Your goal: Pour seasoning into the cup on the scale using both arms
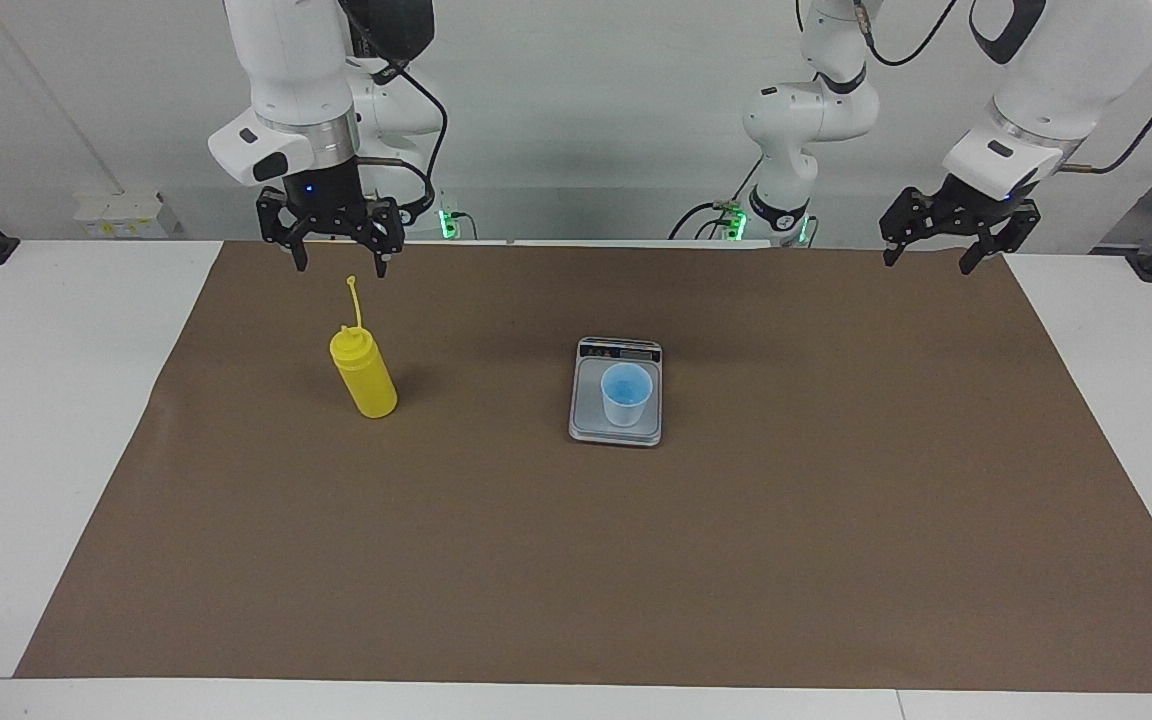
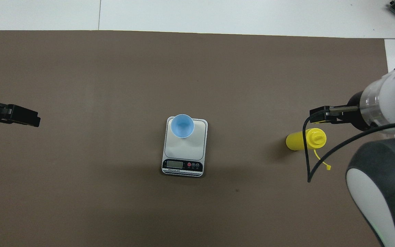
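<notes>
The yellow seasoning bottle (image 1: 366,380) stands upright on the brown mat toward the right arm's end, its cap strap (image 1: 354,300) sticking up; it also shows in the overhead view (image 2: 303,140). The light blue cup (image 1: 626,392) (image 2: 182,125) stands on the silver-grey scale (image 1: 616,432) (image 2: 183,151) at the mat's middle. The scale's display strip (image 1: 619,351) is at the end nearer the robots. My right gripper (image 1: 341,255) is open and empty, raised over the mat close to the bottle, not touching it. My left gripper (image 1: 946,250) is open and empty, raised over the left arm's end of the mat.
A brown mat (image 1: 736,560) covers most of the white table (image 1: 36,400). A black cable (image 2: 309,154) hangs from the right arm near the bottle. Nothing else lies on the mat.
</notes>
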Available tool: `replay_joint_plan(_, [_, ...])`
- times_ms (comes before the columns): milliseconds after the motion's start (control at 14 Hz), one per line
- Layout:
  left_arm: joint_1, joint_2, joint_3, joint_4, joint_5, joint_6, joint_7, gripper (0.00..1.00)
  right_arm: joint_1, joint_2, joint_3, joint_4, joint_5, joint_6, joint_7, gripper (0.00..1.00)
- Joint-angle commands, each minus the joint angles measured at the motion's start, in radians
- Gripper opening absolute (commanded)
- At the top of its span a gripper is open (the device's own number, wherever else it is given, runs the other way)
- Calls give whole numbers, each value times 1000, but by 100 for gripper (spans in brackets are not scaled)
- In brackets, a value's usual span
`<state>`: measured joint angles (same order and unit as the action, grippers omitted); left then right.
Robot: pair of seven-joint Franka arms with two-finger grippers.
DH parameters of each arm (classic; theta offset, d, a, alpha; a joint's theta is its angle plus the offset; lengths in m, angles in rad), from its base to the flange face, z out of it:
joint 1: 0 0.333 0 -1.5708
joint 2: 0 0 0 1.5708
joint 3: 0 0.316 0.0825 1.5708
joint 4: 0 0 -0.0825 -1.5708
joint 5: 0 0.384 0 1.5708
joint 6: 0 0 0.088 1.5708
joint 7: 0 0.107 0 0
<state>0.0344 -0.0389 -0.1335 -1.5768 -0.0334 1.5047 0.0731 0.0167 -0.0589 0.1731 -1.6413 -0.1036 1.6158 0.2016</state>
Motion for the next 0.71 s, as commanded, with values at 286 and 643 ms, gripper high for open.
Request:
replay_joint_plan(286, [12, -4, -6, 1, 9, -12, 13, 100, -23, 19, 6, 38, 47, -36, -59, 100])
replay_joint_plan(643, [12, -4, -6, 1, 9, -11, 13, 100, -38, 21, 2, 38, 79, -37, -68, 100])
